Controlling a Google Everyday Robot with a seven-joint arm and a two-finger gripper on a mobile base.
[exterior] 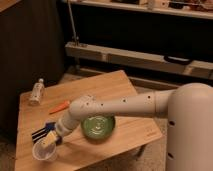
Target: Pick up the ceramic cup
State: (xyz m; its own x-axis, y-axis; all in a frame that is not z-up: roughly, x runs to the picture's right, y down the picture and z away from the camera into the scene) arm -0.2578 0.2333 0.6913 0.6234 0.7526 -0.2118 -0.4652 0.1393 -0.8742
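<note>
The ceramic cup (44,152) is small, white and round, and stands upright near the front left corner of the wooden table (130,97). My gripper (48,141) is at the end of the white arm (115,106), which reaches in from the right. It is right at the cup's upper rim and hides part of it. The cup rests on the table.
A green bowl (98,126) sits just right of the gripper under the arm. A blue brush (42,131) lies just behind the cup. An orange carrot-like piece (60,106) and a clear bottle (36,91) lie further back left. The table's front edge is close to the cup.
</note>
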